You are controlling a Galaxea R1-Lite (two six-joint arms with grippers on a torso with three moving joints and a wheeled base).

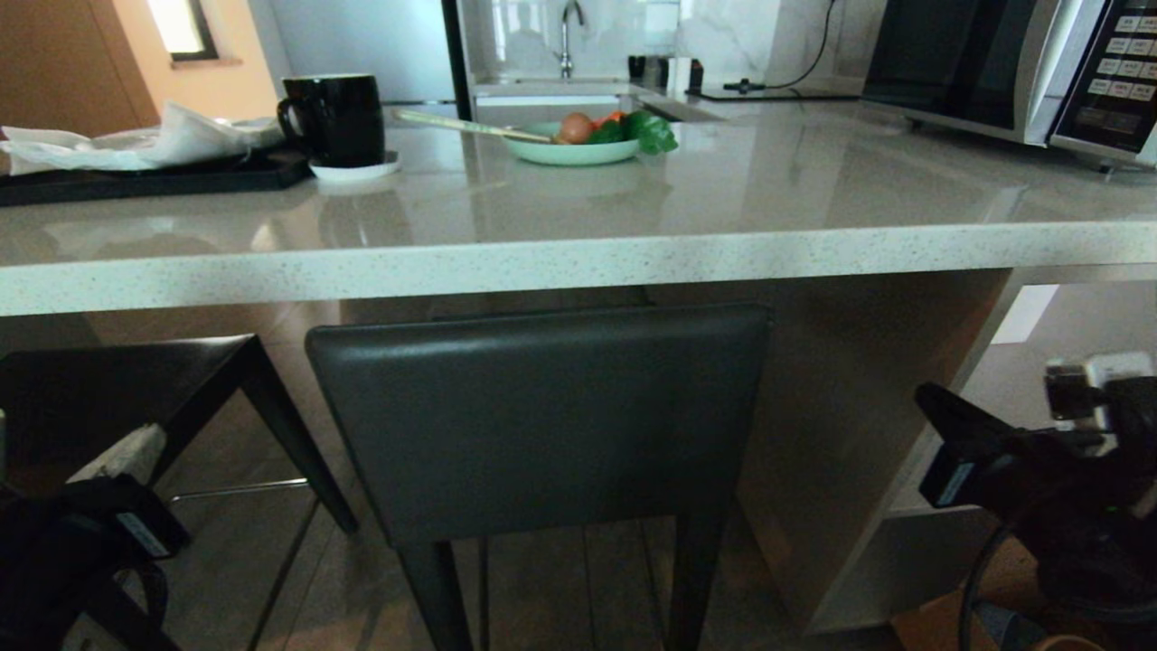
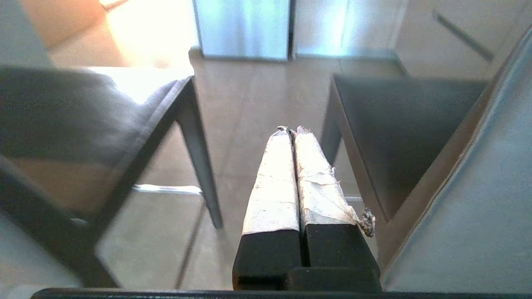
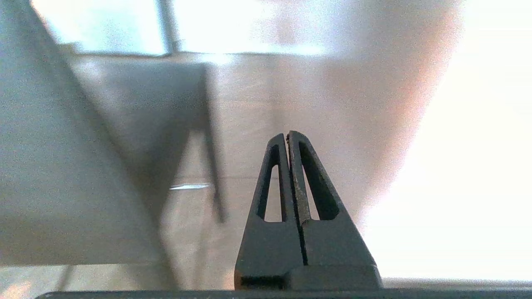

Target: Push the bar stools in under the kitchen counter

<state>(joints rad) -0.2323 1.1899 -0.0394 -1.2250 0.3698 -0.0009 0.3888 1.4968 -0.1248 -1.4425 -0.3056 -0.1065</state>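
Fingers (image 2: 286, 174) of the left gripper (image 2: 291, 129), wrapped in pale tape, are pressed together on nothing in the left wrist view, pointing into the gap between the two bar stools, one seat (image 2: 83, 112) on one side and the other seat (image 2: 407, 133) across from it. Over in the right wrist view, the right gripper (image 3: 287, 135) is likewise closed and empty beside a stool's backrest (image 3: 50, 166). From the head view, the middle stool (image 1: 542, 416) stands with its backrest just below the table (image 1: 578, 262) edge, a second stool (image 1: 136, 389) to its left, left arm (image 1: 81, 551) low left, right arm (image 1: 1039, 470) low right.
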